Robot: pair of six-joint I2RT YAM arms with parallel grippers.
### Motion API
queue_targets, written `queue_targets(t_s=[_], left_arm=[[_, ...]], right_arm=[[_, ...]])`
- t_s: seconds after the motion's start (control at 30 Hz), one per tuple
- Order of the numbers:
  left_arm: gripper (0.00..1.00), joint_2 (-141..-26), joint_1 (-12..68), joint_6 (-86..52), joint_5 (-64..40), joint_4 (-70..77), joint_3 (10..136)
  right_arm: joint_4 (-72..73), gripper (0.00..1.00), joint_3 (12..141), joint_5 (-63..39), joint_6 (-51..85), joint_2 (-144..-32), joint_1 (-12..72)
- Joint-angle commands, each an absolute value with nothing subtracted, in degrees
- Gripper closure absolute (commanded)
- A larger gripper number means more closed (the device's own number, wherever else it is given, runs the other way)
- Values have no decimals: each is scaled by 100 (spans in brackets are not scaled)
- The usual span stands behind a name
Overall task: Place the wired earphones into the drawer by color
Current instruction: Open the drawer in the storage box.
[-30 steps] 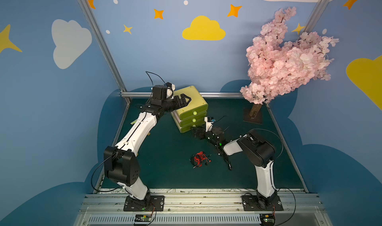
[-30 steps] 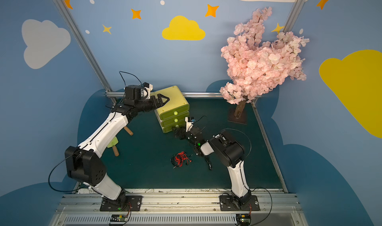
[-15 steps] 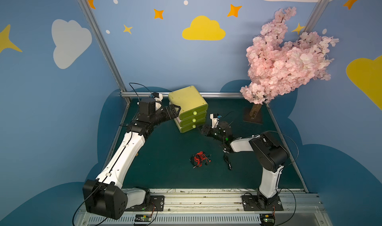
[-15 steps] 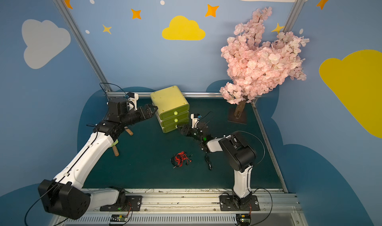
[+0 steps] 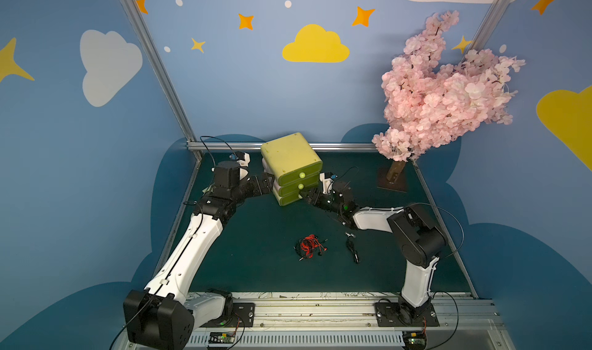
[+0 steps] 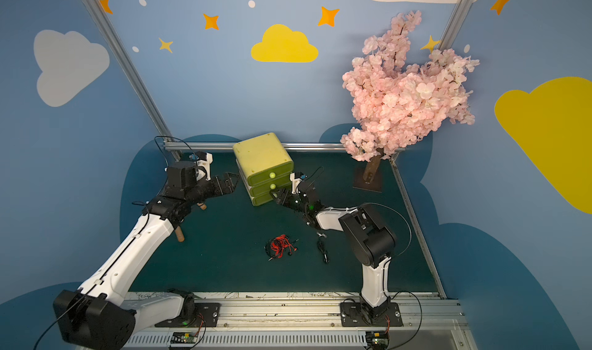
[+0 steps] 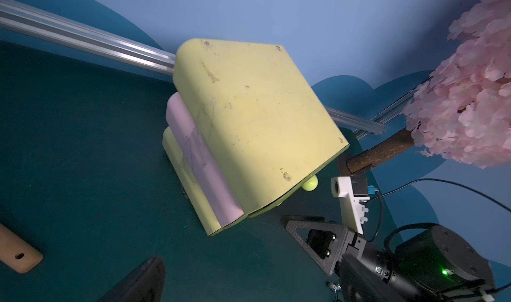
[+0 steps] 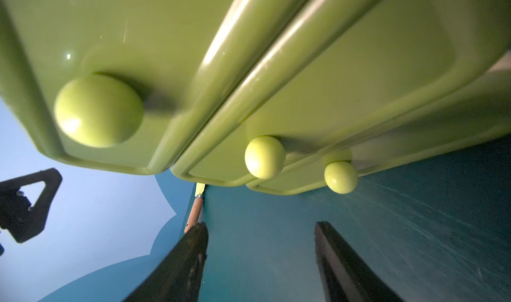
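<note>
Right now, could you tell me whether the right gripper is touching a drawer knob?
Apart. The right wrist view shows the right gripper with open jaws short of the middle knob, teal mat visible between.

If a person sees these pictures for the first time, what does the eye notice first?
Probably the pink blossom tree at the back right corner, then the green drawer cabinet at the back middle with both arms reaching toward it. The red-and-black earphones lie on the dark mat in front.

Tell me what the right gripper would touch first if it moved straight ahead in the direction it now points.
Most likely the middle knob of the green drawer unit. The right gripper points at the closed drawer fronts with its jaws apart, empty, and that knob lies nearly between them, though depth is unclear.
</note>
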State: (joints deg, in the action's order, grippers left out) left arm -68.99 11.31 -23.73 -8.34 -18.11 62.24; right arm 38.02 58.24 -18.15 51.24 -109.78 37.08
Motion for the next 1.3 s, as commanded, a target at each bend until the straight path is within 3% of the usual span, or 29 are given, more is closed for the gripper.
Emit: queue_targets(t_s=[0.0,1.27], left_arm=[[0,-6912,1127,-2134,-703,-1739,6152],[0,-7022,1129,-2156,-729,-1745,6108]], right_arm=[[3312,35,6131,-1528,5185,-10828,3770],[3159,62,7022,-1154,5587,-11589,3756]])
